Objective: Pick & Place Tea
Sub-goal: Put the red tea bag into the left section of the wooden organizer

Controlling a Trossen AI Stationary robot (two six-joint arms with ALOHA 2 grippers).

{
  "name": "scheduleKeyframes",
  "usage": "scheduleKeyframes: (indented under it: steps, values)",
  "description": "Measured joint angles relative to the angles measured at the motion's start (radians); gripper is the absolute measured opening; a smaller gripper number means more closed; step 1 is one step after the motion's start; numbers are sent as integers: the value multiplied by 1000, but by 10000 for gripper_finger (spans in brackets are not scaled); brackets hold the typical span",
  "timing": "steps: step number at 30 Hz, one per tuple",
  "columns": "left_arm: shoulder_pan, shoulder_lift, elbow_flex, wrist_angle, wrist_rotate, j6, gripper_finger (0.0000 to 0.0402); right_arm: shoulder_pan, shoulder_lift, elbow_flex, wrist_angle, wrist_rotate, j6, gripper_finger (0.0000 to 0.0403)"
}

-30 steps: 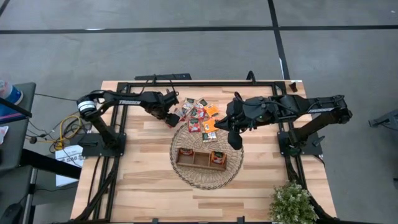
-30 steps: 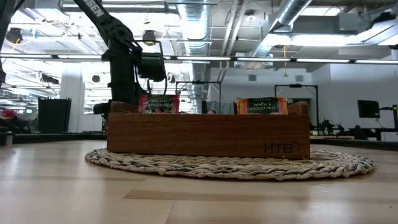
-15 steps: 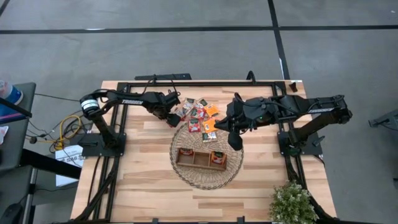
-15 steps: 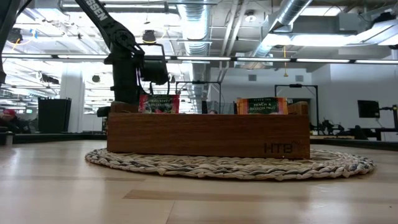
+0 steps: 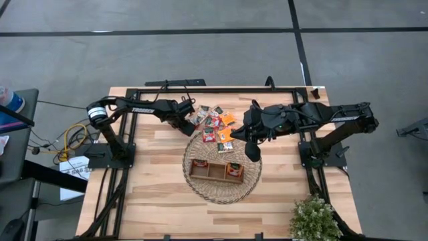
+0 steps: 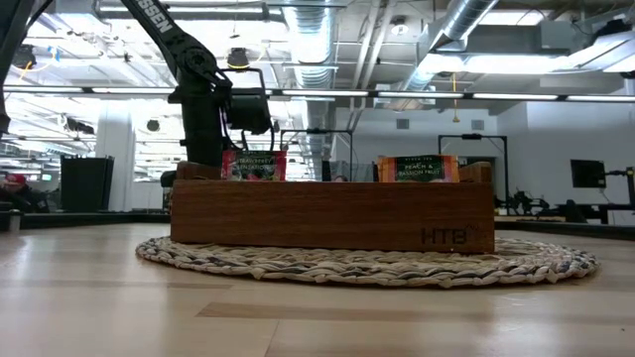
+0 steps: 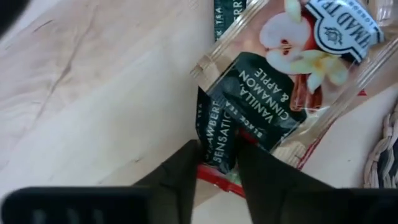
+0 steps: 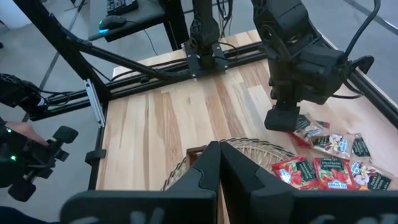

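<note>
Robotics lab in an open industrial hall, bare silver ducts point(image 6: 466, 25) and strip lights point(image 6: 476, 96) ran overhead, grey concrete floor point(image 5: 200, 53) marked with dark lines, wooden table point(image 5: 154, 201) held two arms on black frames, monitors point(image 6: 585, 174) stood behind.

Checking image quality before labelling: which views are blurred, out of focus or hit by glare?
Left wrist view: the fingers are soft, the sachet print is readable, its glossy wrapper shows mild glare. Right wrist view: the nearest fingers are blurred, the table sharp. Low view: bright ceiling lights, wooden tray crisp, foreground table soft. High view: even light, sachets too small to read.
</note>
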Motion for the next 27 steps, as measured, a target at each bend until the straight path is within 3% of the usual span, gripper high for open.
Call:
scheduleKeyframes:
  steps: [6,18,27]
  values:
    - [-15,-17,-3,-19,-8,1,8,-1,0,0,0,0,-9,0]
    - [-72,-147,-5,-116,-52,23,1,-8,0,0,0,0,-19,0]
    - [-130,-350,-4,-130,9,16,0,-45,0,0,0,-1,-19,0]
